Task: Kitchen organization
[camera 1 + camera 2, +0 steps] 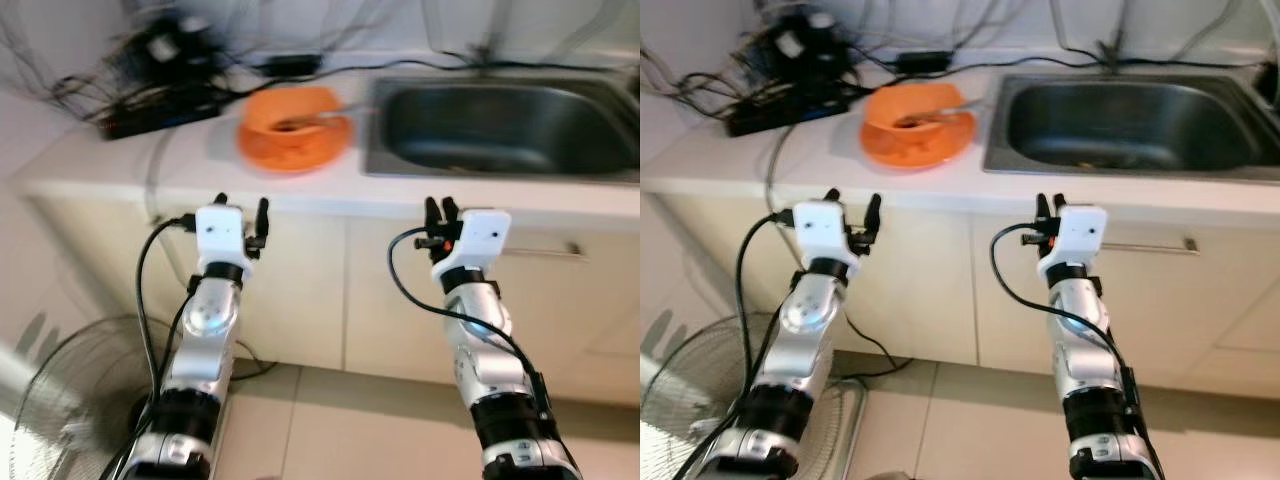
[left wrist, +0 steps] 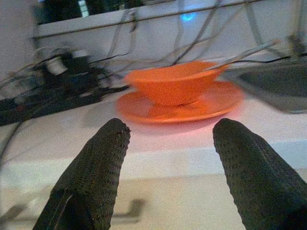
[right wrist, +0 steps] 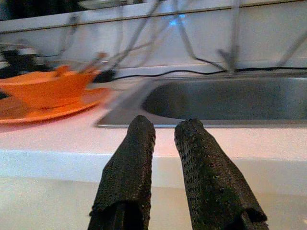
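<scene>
Counter (image 1: 730, 165): a pale worktop runs across the upper part of the frame, from the left edge to the right, over cream cabinet fronts.
Sink (image 1: 1130, 125): a steel basin sunk into the counter at upper right; a few scraps lie on its bottom.
Bowl (image 1: 915, 118): orange, upper centre, standing on an orange plate (image 1: 930, 152) just left of the sink; a utensil (image 2: 244, 53) leans out of it over the rim.
Cables (image 1: 780, 65): a dark tangle with a black power strip sits at the upper left, on the back of the counter, near the bowl but apart from it.
Wall: light and plain behind the counter, with more cords hanging down over it.
Cabinets (image 1: 930, 290): flat doors under the counter; a slim bar handle (image 1: 1145, 243) shows at centre right.
Floor (image 1: 970, 420): beige tiles along the bottom of the frame.
Fan (image 1: 690, 385): a wire-grille fan stands at lower left, beside the left arm.
Left gripper (image 1: 852, 215): raised in front of the counter edge below the bowl, fingers spread wide, nothing between them.
Right gripper (image 1: 1048, 207): raised in front of the counter edge below the sink's left end, fingers close together with a narrow gap, holding nothing.
</scene>
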`<state>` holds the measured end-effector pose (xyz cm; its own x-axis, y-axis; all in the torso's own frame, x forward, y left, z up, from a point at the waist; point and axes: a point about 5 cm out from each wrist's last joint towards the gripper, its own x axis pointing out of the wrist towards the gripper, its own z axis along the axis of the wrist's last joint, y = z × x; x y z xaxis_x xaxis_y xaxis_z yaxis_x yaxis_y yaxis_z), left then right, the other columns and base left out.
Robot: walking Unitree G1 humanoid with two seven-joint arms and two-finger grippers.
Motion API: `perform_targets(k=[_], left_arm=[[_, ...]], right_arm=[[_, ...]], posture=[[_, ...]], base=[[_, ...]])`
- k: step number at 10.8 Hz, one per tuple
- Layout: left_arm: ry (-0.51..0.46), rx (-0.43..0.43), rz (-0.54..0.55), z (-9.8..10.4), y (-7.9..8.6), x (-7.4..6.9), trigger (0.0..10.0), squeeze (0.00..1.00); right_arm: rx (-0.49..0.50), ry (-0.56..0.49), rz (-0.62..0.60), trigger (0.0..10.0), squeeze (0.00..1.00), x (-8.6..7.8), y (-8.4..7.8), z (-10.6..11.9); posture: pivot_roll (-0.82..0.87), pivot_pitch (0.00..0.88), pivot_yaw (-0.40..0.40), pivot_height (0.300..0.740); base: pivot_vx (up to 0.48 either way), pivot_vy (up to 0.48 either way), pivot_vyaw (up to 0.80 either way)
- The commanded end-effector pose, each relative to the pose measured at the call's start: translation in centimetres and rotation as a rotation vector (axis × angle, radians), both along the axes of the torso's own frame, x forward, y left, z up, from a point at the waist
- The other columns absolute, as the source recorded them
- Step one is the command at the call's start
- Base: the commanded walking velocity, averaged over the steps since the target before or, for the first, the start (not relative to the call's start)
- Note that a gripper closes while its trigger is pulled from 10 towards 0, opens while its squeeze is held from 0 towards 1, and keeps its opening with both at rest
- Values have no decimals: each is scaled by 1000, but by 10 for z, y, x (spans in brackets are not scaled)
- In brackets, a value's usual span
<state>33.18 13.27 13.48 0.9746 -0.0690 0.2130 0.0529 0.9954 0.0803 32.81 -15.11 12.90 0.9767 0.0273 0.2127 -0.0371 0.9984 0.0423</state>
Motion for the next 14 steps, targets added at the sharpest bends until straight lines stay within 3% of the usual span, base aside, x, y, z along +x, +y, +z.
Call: perform_targets(k=[1,4,6,7,8,14], left_arm=[[-11,14,5,2,1,2,10000,0],[-43,20,-21,5,-6,2,10000,0],[-115,12,-46,11,-16,1,10000,0],[-131,15,-53,15,-21,2,10000,0],[-160,12,-59,21,-24,3,10000,0],[-159,18,-31,13,-17,6,10000,0]], right_arm=[[1,-30,6,10000,0,2,4,6],[-5,-67,7,10000,0,4,7,15],[14,-156,-47,10000,0,5,6,27],[-33,-177,-36,10000,0,5,10,30],[7,-185,-46,10000,0,5,11,30],[-3,-179,-70,10000,0,7,12,24]], posture=[[80,0,91,740],[80,0,91,740],[76,0,86,740],[74,0,91,740],[75,0,89,740],[63,0,101,740]], base=[[0,0,0],[0,0,0],[0,0,0],[0,0,0],[0,0,0],[0,0,0]])
